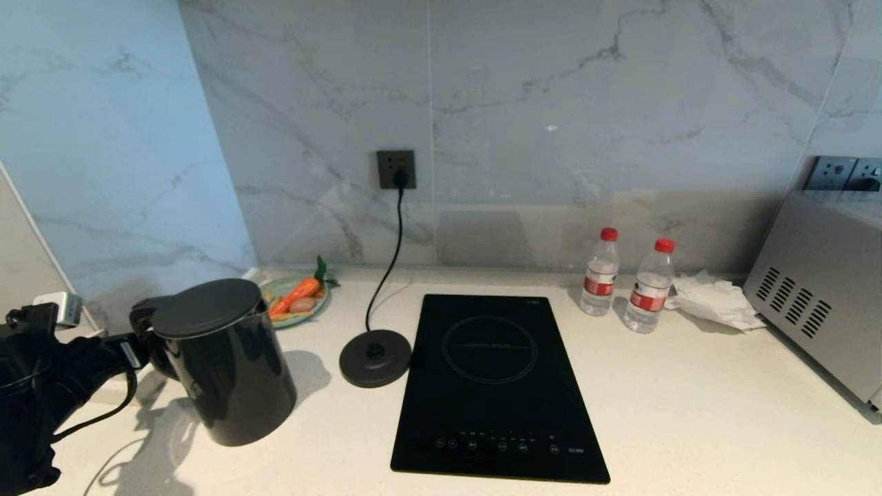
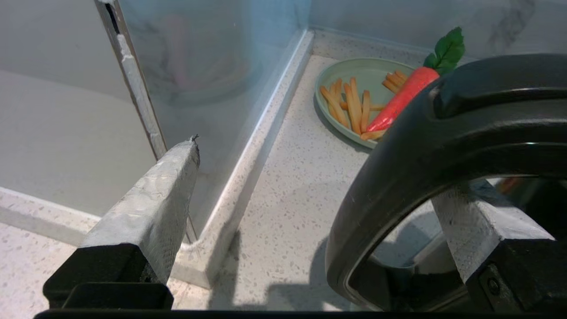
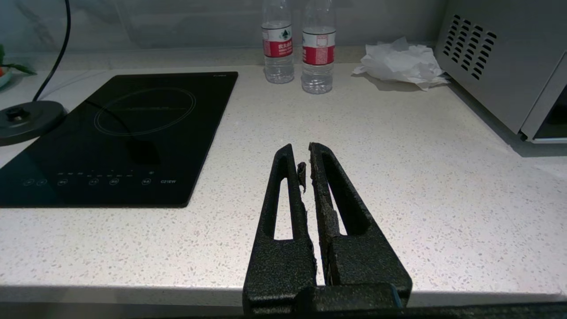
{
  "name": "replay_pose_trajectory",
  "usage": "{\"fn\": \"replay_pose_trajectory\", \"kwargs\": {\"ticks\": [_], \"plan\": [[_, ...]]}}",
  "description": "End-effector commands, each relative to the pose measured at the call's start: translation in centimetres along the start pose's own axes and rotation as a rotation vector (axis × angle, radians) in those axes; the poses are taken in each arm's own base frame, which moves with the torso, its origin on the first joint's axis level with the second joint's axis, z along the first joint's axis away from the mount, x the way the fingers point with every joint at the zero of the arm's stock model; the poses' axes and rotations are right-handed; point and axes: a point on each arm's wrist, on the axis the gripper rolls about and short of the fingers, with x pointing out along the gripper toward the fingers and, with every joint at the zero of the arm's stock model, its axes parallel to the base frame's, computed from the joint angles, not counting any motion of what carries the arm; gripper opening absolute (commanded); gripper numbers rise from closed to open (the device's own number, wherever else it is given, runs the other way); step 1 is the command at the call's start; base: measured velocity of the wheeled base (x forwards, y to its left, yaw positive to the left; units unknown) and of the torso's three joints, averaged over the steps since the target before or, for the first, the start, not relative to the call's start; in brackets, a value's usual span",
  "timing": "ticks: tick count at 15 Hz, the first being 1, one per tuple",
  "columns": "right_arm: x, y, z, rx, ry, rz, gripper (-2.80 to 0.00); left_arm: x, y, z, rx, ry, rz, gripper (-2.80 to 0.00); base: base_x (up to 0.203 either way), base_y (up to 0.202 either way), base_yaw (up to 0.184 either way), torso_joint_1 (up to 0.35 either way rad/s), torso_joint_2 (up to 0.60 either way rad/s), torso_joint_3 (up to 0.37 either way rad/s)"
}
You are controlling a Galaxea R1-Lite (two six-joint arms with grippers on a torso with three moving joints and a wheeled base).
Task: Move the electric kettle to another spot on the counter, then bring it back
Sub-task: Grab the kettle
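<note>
The glossy black electric kettle [image 1: 220, 365] stands on the white speckled counter [image 1: 689, 413], off its round corded base [image 1: 375, 357] and to that base's left. Its loop handle [image 2: 398, 159] faces my left gripper [image 1: 131, 348]. That gripper [image 2: 319, 173] is open wide. One taped finger [image 2: 155, 208] is outside the handle with a clear gap. The other finger [image 2: 469, 221] shows through the loop, so the handle bar lies between the jaws without being squeezed. My right gripper [image 3: 301, 155] hangs shut and empty over the counter's front edge, right of the hob.
A black induction hob [image 1: 493, 382] lies right of the base. A green plate [image 1: 279, 286] with a toy carrot and fries sits behind the kettle near the wall corner. Two water bottles [image 1: 599, 272], crumpled tissue [image 1: 713, 300] and a grey oven [image 1: 820, 296] are at the right.
</note>
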Motion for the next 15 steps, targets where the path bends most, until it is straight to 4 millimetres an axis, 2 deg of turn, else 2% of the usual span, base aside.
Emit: {"fn": "replay_pose_trajectory", "kwargs": {"ticks": [1,5,11,15], "plan": [[0.0,0.0,0.0,0.0,-0.001,0.001,-2.8,0.6,0.0,-0.3,0.0,-0.004,-0.005,0.0,0.0,0.0,0.0,0.0,0.0,0.0],[0.0,0.0,0.0,0.0,-0.001,0.001,-2.8,0.3,-0.4,0.9,-0.024,-0.041,-0.017,0.0,0.0,0.0,0.0,0.0,0.0,0.0],[0.0,0.0,0.0,0.0,-0.001,0.0,-2.8,0.6,-1.5,0.9,-0.021,-0.038,-0.049,0.0,0.0,0.0,0.0,0.0,0.0,0.0],[0.0,0.0,0.0,0.0,0.001,0.0,-2.8,1.5,-2.5,0.9,-0.014,-0.049,-0.044,0.0,0.0,0.0,0.0,0.0,0.0,0.0]]}}
